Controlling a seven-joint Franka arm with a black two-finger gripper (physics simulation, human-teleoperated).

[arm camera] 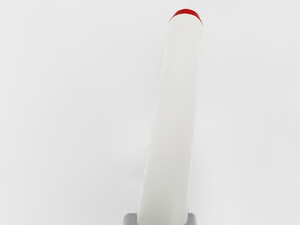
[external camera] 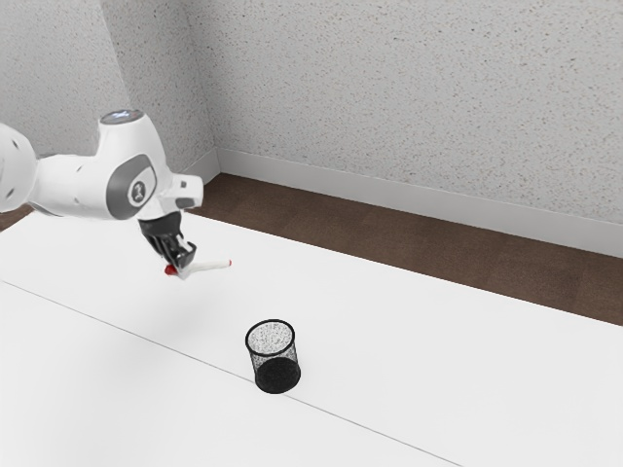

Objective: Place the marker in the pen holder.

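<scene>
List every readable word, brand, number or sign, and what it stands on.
No readable text.
Round emblem on the arm's side: too small to read.
Bluish mark on the arm's top: too small to read.
Marker and pen holder: no text visible.

Claw [external camera: 182,267] clamped, pointing downward.
</scene>
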